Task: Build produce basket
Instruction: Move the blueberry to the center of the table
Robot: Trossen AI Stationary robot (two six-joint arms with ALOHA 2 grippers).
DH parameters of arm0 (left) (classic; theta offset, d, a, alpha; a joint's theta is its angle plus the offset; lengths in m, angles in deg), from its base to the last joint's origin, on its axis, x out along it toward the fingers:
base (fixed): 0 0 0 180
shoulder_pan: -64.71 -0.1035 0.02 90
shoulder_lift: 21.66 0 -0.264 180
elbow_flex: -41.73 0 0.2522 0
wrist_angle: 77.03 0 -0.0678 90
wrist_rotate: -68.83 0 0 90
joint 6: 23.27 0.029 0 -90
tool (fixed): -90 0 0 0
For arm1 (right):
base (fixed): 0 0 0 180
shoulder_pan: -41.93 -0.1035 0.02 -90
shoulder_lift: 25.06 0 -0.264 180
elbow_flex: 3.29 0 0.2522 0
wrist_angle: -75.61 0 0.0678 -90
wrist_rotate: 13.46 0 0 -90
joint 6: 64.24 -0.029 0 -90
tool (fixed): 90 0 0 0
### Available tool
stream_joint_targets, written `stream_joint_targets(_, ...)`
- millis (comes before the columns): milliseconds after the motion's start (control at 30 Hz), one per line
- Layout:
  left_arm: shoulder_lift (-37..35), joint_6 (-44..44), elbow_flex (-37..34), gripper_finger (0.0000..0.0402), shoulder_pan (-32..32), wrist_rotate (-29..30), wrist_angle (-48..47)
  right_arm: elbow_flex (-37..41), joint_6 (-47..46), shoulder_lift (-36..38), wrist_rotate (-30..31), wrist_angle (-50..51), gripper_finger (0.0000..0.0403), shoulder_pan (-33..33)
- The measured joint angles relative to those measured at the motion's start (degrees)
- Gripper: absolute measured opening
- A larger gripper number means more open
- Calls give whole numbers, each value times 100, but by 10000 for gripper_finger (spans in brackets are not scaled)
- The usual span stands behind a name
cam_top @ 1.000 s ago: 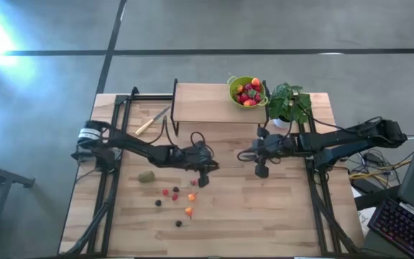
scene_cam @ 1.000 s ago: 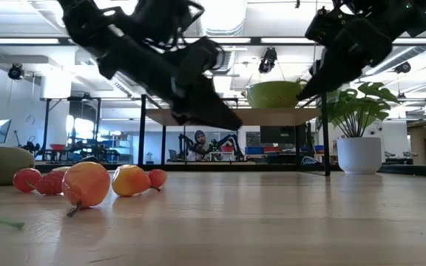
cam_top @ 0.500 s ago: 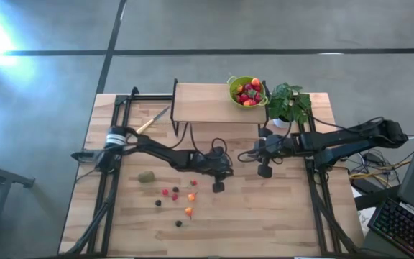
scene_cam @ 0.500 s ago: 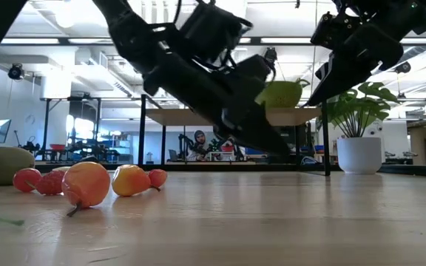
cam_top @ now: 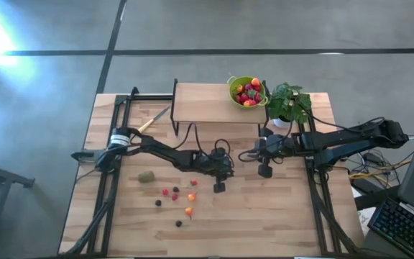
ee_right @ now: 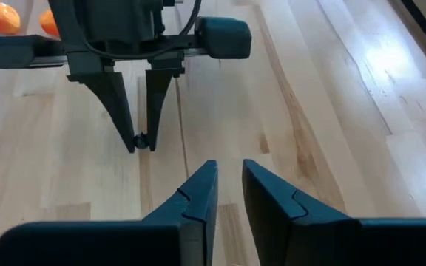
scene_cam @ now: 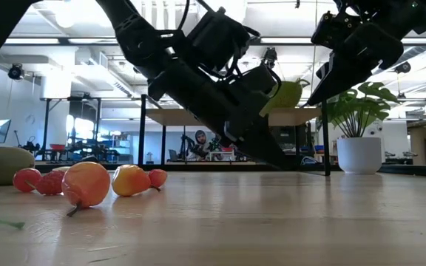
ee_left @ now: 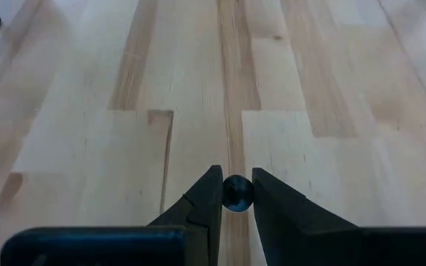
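1. Left gripper (ee_left: 235, 193) pinches a small dark berry (ee_left: 237, 192) between its fingertips (same grip visible from the right wrist view, fingers pointing down at the wood), above the middle of the table (cam_top: 264, 216).
2. Right gripper (ee_right: 229, 181): jaws narrow, a slim gap between them, nothing held. It hangs just beside the left gripper, toward the potted plant (cam_top: 288, 103).
3. Loose produce (cam_top: 180, 198), red, orange and dark berries, lies scattered on the table near the left gripper; kiwi-like fruit (cam_top: 146, 176) just beyond them.
4. Produce basket (cam_top: 247, 91) sits on the raised wooden shelf (cam_top: 200, 102) next to the plant, already holding red and orange fruit.
5. Yellow-handled knife (cam_top: 152, 121) lies beside the shelf.
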Motion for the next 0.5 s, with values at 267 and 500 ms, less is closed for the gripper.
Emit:
stream_joint_targets(267,0,-61,-7,69,0,2,-257,5,-29,0,0,-2,76,0)
stream_joint_targets(500,0,-68,-94,69,-2,9,-292,5,-44,-2,0,-2,85,2)
